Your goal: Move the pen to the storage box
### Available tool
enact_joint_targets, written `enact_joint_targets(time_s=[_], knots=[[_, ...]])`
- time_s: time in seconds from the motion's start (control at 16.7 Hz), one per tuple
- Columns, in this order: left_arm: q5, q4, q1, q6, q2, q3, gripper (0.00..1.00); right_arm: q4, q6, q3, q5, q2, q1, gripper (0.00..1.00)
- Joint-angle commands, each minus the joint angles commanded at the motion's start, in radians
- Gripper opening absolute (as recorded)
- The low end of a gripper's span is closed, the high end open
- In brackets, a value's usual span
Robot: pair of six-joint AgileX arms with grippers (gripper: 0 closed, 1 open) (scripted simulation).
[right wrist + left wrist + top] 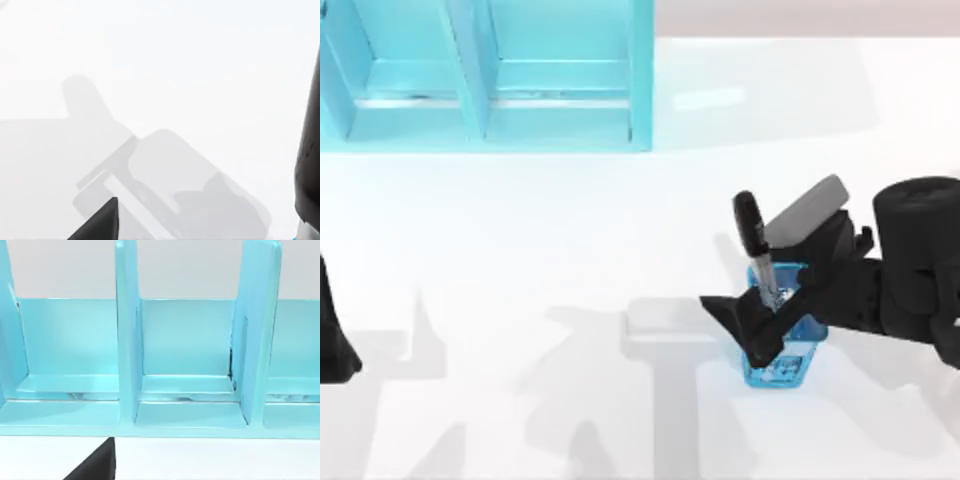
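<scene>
- My left arm sits parked at the table's [520, 300] left edge; its claw's state I cannot tell
- The blue storage box [485, 75] stands at the back left
- The pen [757, 250] leans, cap up, in the blue cup [780, 365] at right
- My right claw [760, 320] is open at the pen's barrel above the cup

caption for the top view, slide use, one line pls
Right end effector reaches the pen standing in the blue mesh cup; storage box waits far left.
</scene>
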State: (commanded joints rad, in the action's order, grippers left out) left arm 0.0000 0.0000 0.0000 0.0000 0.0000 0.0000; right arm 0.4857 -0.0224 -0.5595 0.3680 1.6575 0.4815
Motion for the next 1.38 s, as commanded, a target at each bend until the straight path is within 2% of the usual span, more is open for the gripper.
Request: enact_joint_targets(time_s=[0.3,0.48,0.66,1.08,1.38], knots=[[0.000,0.000,0.000,0.000,0.000,0.000,1.00,-0.014,-0.003,-0.010,0.011,-0.006,-0.008,0.00],[0.000,0.000,0.000,0.000,0.000,0.000,1.00,-0.109,-0.050,-0.057,0.062,-0.023,-0.070,0.00],[0.000,0.000,0.000,0.000,0.000,0.000,1.00,-0.296,-0.134,-0.131,0.143,-0.074,-0.174,0.00],[0.000,0.000,0.000,0.000,0.000,0.000,1.00,-0.887,-0.388,-0.330,0.370,-0.284,-0.456,0.00],[0.000,0.000,0.000,0.000,0.000,0.000,1.00,-1.077,-0.488,-0.398,0.449,-0.399,-0.586,0.00]])
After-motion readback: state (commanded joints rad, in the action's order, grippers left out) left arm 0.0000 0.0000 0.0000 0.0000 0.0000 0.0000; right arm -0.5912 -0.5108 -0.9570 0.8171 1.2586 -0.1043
